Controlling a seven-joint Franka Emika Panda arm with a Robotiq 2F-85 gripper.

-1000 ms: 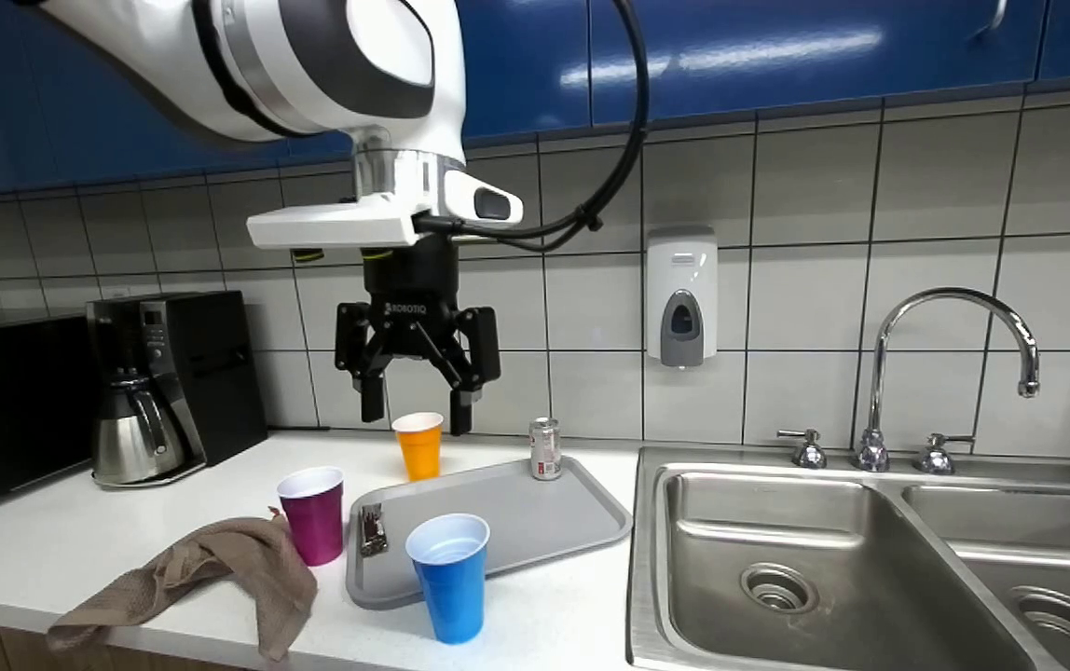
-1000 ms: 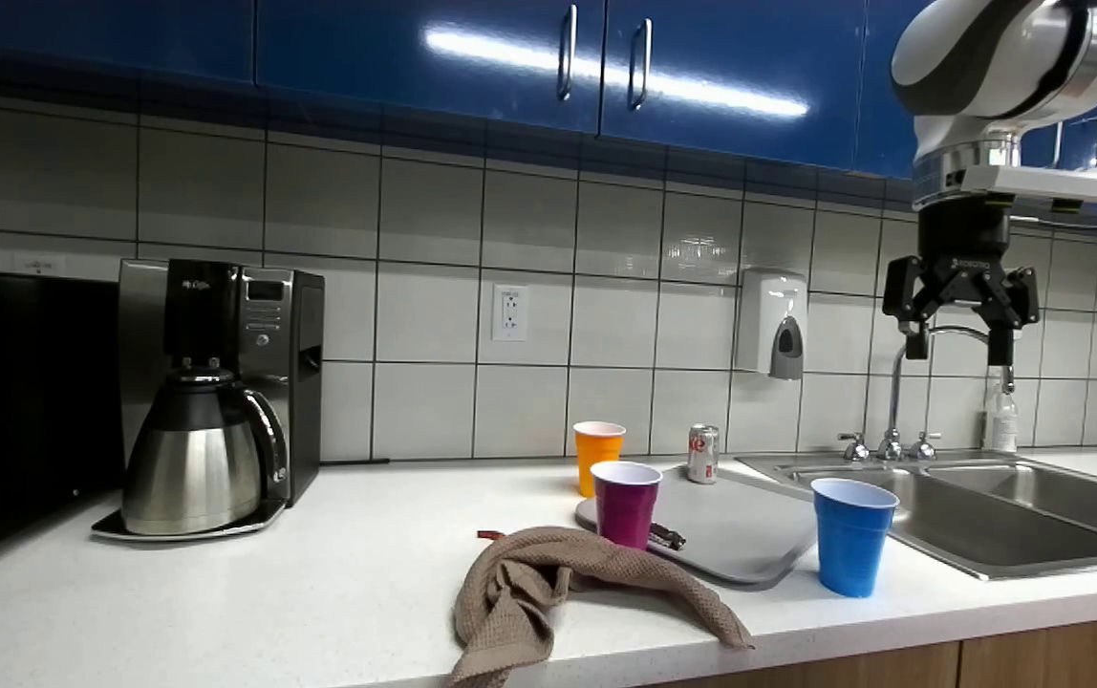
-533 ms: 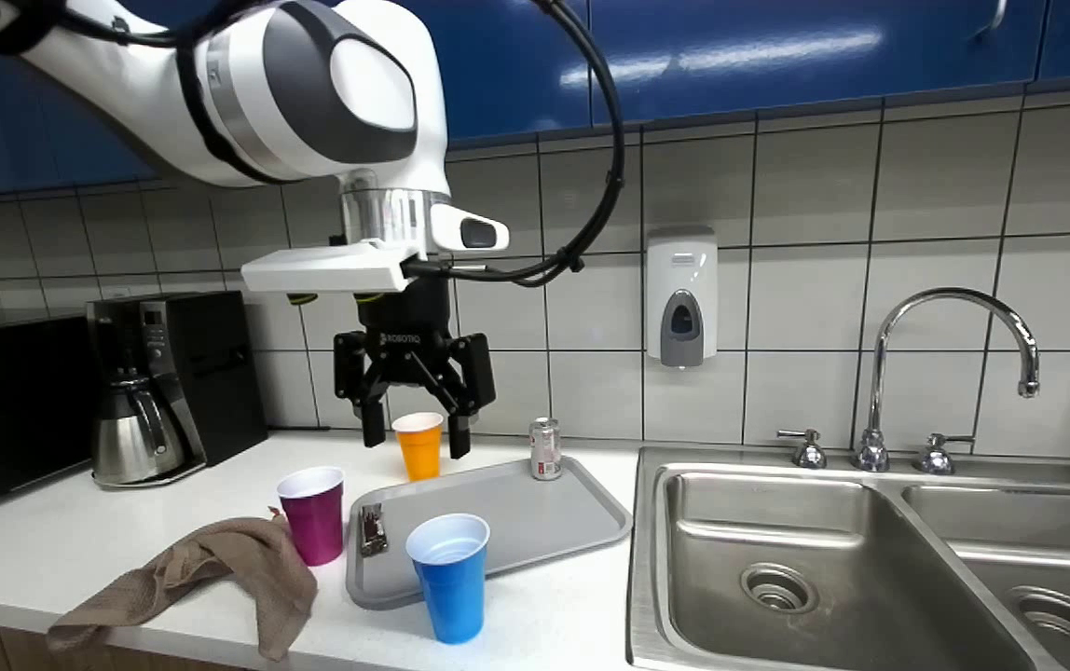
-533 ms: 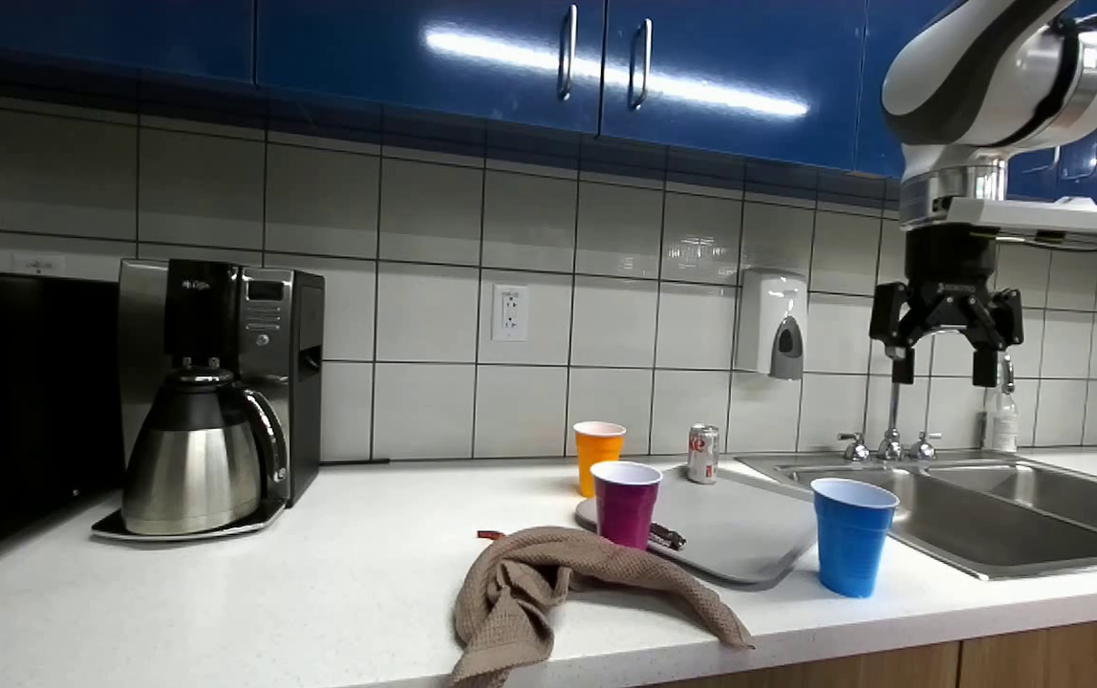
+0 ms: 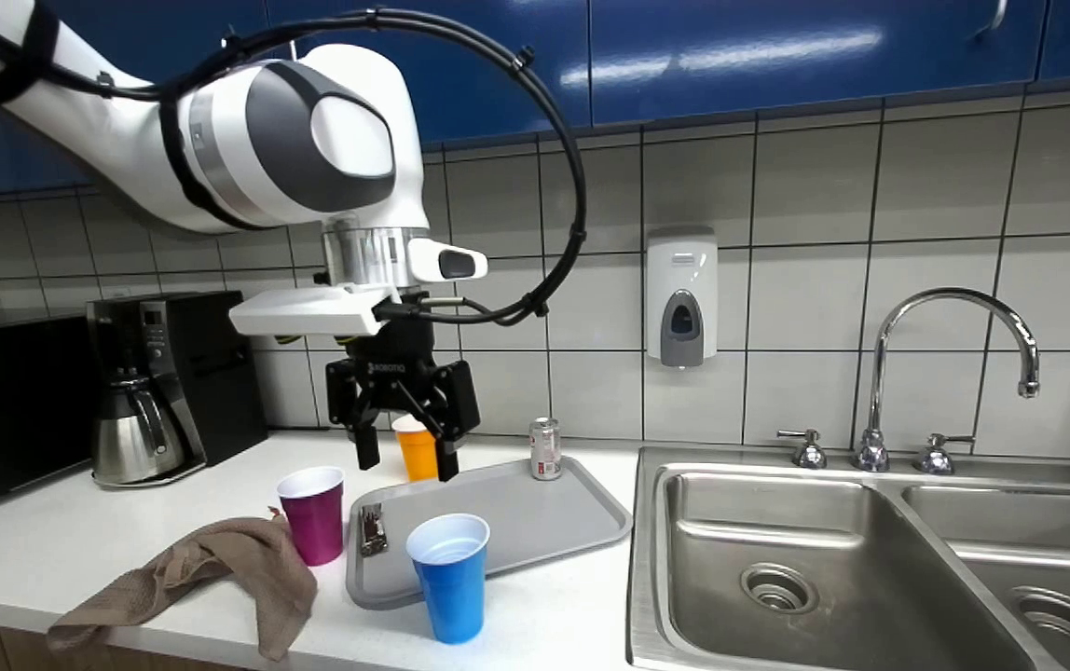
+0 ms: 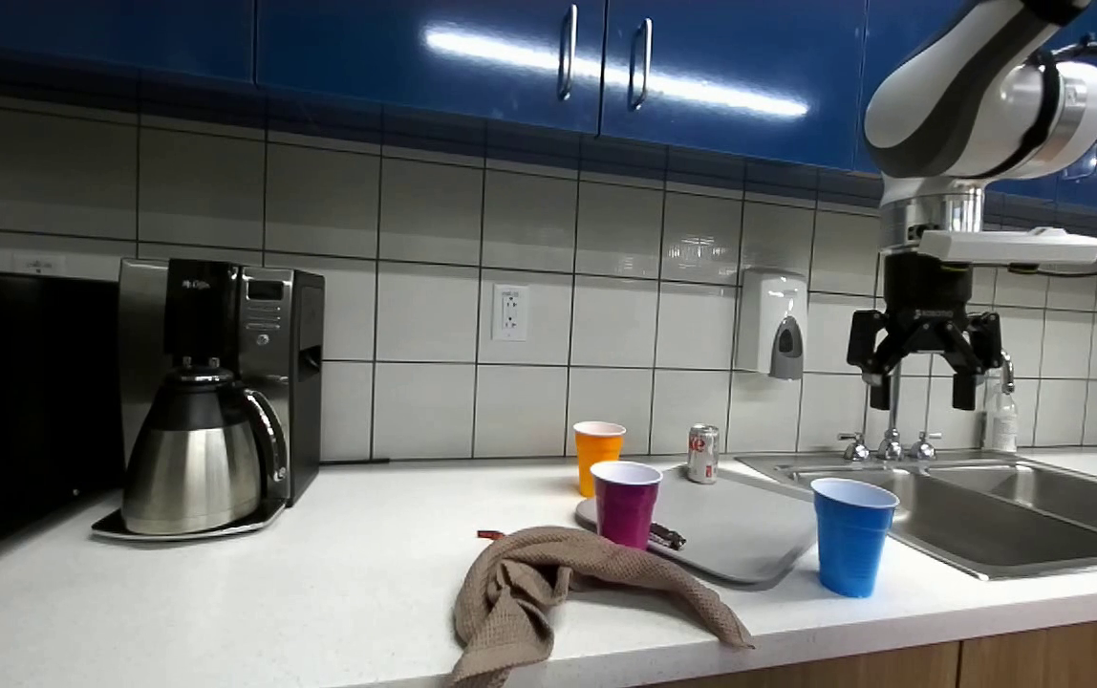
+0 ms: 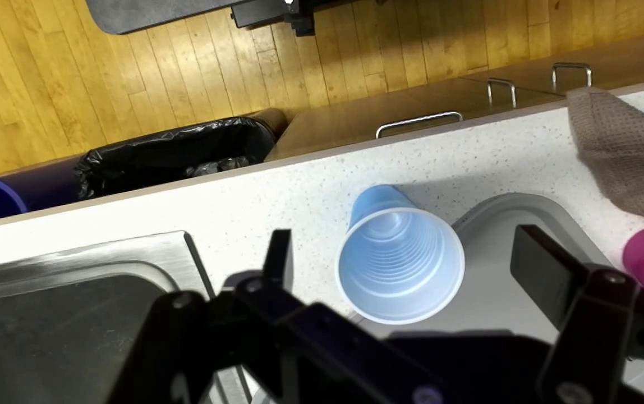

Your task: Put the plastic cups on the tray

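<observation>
Under blue cupboards (image 5: 777, 56), a wall of pale tiles (image 6: 434, 315) backs the white bench (image 6: 319, 592). Above that bench we see the pincer (image 5: 407, 463) hanging in the air, pointing down, its two fingers (image 7: 541, 275) spread wide. In the wrist view we look into the mouth of the blue cup (image 7: 400, 266), which shows between those fingers. The cup stands upright on the bench, lower than the pincer, at the front edge of the grey tray (image 5: 535, 513); from these angles we cannot quite tell whether the two touch. On the tray we find a drinks can (image 5: 545, 449) standing near the back edge and a small dark packet (image 5: 373, 529) lying near one end. Just beside that same end the purple cup (image 5: 314, 527) stands upright on the bench, with a crumpled brown cloth (image 5: 209, 568) next to it. Behind the tray we see the orange cup (image 5: 415, 457), also upright on the bench, partly hidden by the pincer in an exterior view. Farther out, on one side of the tray, we have a steel double sink (image 5: 649, 559) with a curved tap (image 5: 877, 373). A soap dispenser (image 5: 681, 298) hangs on the tiles. Toward the opposite end sits a coffee maker (image 6: 267, 363) with a steel pot (image 6: 195, 468).
</observation>
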